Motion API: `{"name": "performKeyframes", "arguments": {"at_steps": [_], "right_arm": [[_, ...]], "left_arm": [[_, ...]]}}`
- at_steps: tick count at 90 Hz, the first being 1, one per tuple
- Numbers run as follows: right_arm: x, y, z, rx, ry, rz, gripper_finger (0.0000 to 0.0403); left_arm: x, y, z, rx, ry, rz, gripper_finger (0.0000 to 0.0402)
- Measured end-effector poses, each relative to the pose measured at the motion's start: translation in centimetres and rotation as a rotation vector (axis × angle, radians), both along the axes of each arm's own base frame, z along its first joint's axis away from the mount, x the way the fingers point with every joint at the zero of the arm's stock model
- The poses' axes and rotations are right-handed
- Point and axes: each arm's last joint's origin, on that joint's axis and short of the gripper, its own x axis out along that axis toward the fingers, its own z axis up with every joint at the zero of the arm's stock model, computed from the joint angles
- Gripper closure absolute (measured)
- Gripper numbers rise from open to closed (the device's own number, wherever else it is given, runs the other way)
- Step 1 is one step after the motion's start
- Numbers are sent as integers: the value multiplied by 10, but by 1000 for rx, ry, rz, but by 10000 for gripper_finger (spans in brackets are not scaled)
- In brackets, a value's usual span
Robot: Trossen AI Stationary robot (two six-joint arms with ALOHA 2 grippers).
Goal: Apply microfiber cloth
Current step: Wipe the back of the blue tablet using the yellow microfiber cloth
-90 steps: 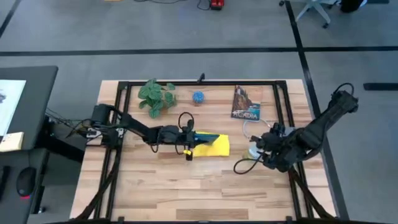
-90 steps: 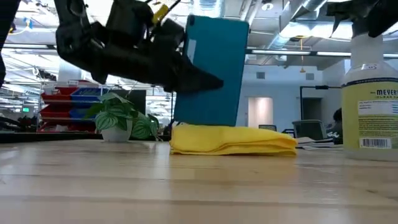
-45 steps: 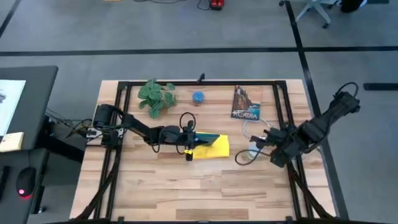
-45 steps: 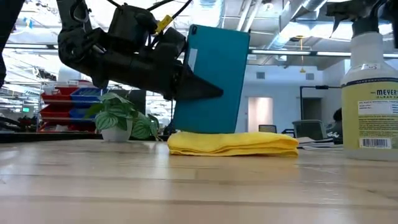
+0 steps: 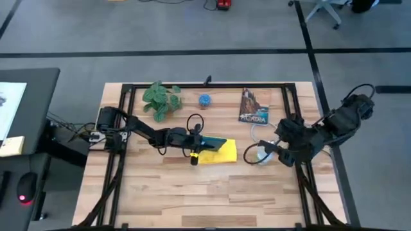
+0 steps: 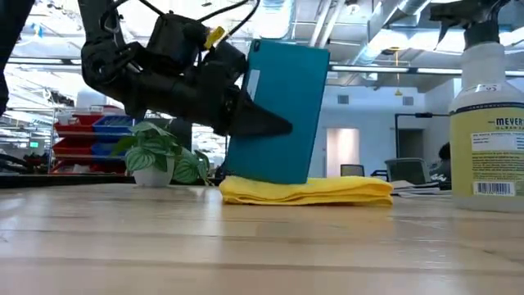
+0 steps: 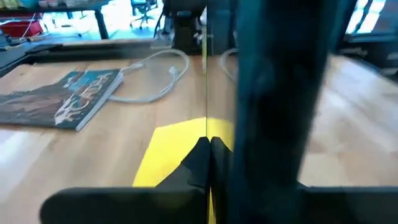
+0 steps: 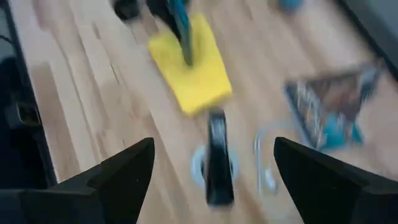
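Closest to the low camera, the wooden table (image 6: 246,246) is bare, w/ the spray bottle (image 6: 490,123) standing at the right edge of that view. Behind this, the microfiber cloth (image 6: 307,191) lies folded and flat on the table, near the middle in the high view, and the tablet (image 6: 278,111) stands on edge on top of it, almost upright w/ a small tilt, its lower edge touching the cloth. The left gripper (image 6: 260,121) is clenched on the tablet's side edge and holds it up; in the left wrist view the tablet's edge fills the centre w/ the yellow cloth under it. The right gripper (image 5: 287,142) is well apart, over the right side of the table near the spray bottle and a loose cable (image 5: 257,136), and its fingers (image 8: 118,177) are spread wide, holding nothing. Farther back are the small plant (image 5: 160,99), a blue ball (image 5: 204,100) and a book (image 5: 254,106). I think the risk is that the tablet, gripped only at one edge, slips or tips, esp. if the soft cloth bunches or slides under it; also the right arm could knock the bottle when it reaches over.
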Motion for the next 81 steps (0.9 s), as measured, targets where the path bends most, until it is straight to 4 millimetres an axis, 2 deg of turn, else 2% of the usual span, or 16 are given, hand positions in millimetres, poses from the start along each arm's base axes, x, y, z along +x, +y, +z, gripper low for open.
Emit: {"name": "performKeyframes", "arguments": {"at_steps": [9, 17, 35, 46, 58, 67, 81], "right_arm": [[20, 8, 10, -105, -104, 24, 85], [44, 15, 10, -190, -165, 66, 85], [106, 18, -9, -288, -149, 179, 85], [143, 12, -35, -309, -48, 251, 85], [177, 9, -77, -284, 32, 352, 85], [196, 7, -110, -217, 56, 435, 85], [208, -4, -149, -192, 76, 485, 85]], "left_arm": [[-1, 6, -3, 2, 40, 6, 393], [-2, 11, -4, -44, 47, 26, 394], [-2, 13, -4, -141, 44, 66, 394], [-3, 11, -2, -194, 44, 87, 394], [-12, 7, 4, -208, 44, 110, 395], [-35, 11, 10, -238, 28, 164, 395], [-79, 19, 13, -310, 6, 259, 395]]}}
